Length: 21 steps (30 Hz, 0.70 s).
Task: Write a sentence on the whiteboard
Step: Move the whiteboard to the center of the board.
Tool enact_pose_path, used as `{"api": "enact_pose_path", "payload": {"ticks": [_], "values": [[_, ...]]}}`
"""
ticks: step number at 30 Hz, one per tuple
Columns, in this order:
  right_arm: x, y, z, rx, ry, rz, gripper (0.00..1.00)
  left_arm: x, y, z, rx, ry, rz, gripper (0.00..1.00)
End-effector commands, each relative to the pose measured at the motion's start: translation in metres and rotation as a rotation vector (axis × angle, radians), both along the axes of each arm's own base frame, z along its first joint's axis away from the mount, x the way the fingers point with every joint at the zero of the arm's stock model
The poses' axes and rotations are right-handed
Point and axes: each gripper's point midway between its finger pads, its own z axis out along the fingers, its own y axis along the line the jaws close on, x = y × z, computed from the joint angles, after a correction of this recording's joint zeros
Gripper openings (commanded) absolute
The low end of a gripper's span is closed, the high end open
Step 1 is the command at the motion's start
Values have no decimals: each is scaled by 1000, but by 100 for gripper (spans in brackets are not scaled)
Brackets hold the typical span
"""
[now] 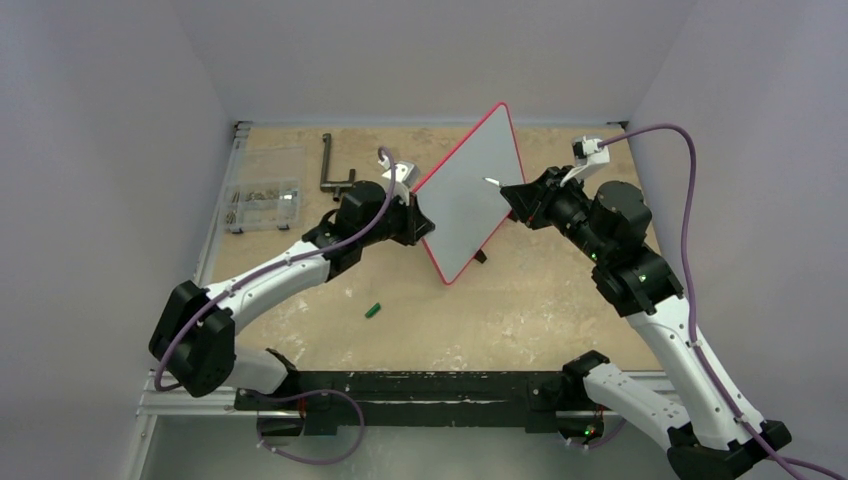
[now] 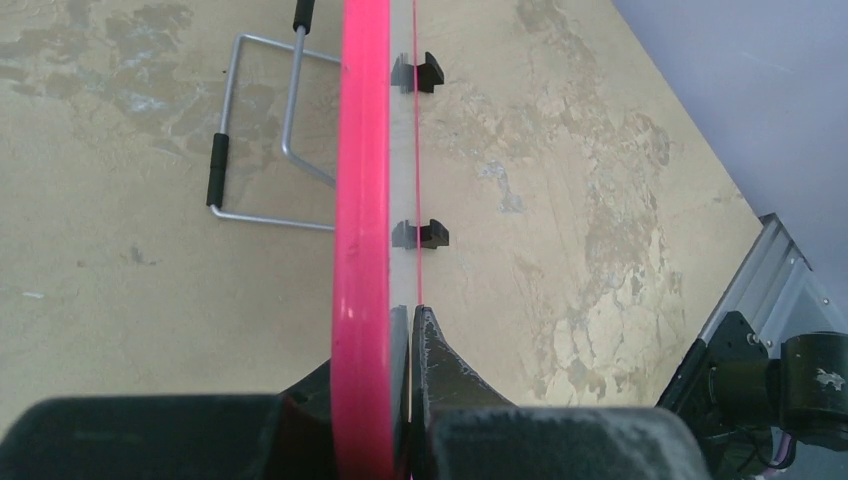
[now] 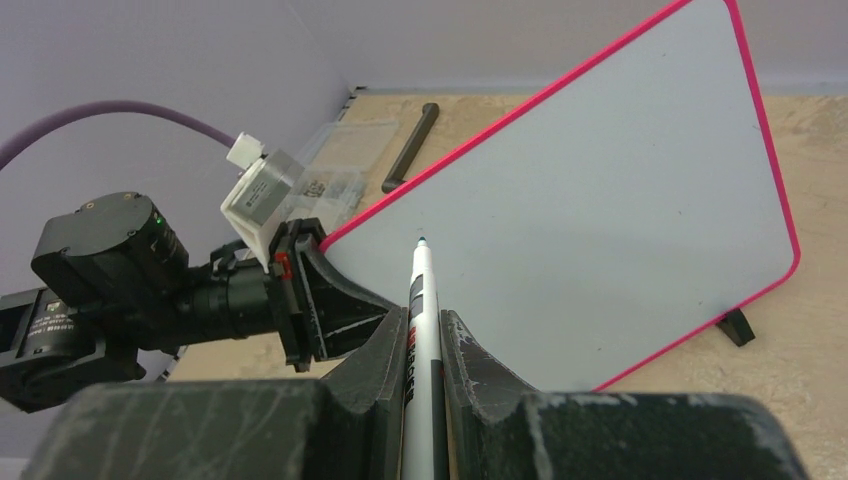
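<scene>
The whiteboard (image 1: 470, 195) is a white panel with a thin red rim, tilted up on its edge at mid table. My left gripper (image 1: 425, 222) is shut on its left rim; in the left wrist view the fingers (image 2: 412, 312) pinch the red edge (image 2: 362, 200). My right gripper (image 1: 510, 195) is shut on a white marker (image 3: 418, 300), whose dark tip is held clear of the board's face (image 3: 600, 200). The face is blank; no sentence shows on it.
A green marker cap (image 1: 373, 311) lies on the table in front of the board. A clear parts box (image 1: 262, 205) and a black L-shaped tool (image 1: 330, 168) sit at the back left. A wire stand (image 2: 270, 140) lies behind the board. Black feet (image 2: 420, 235) stick out in front of the board.
</scene>
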Motion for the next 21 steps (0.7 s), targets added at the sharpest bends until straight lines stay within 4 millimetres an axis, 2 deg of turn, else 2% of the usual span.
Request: {"api": "enact_pose_path", "payload": {"ticks": [1,8,17,21], "values": [[5,1,13,14,-50,-6,0,12,-10,14,25,-73,-57,0],[8,2,15,30,-64,-8,0,13,-18,14,-15,-5,-68,0],[15,3,2,34,-62,-22,0,18,1,-17,-5,118,-31,0],[23,12,-7,58,-100,-2,0,19,8,-26,-25,166,-49,0]]}}
